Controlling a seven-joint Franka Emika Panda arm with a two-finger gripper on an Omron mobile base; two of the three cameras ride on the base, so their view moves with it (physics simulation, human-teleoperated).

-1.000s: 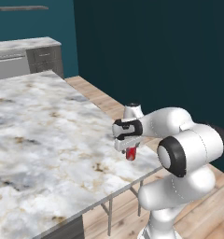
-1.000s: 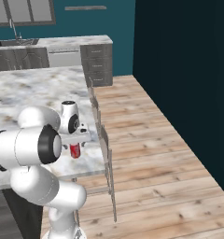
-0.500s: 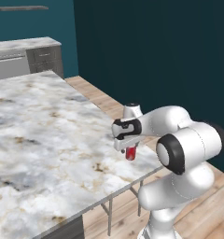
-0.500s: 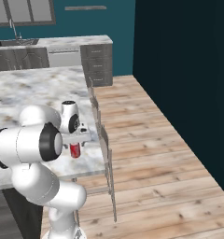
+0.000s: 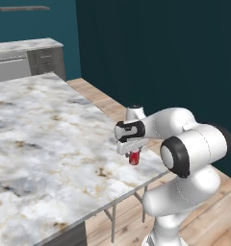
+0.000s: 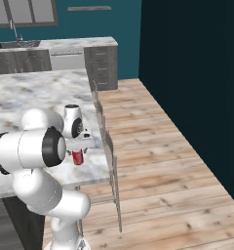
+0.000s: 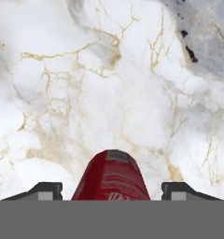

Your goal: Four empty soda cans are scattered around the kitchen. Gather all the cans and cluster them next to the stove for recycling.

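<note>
Hand view | pincer point(image 7: 112, 189) astride soda can point(image 7: 112, 176) | marble counter point(image 7: 132, 93)

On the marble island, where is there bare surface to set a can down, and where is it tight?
Most of the marble island is bare: the whole stretch from the soda can back toward the far grey cabinets. It is crowded at the near corner, where the end effector straddles the can close to the edge, with stools just below.

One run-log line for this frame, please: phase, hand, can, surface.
phase: grasping | hand: over can, a gap each side, no grip yet | soda can: upright near the counter's edge | surface: marble counter
</note>
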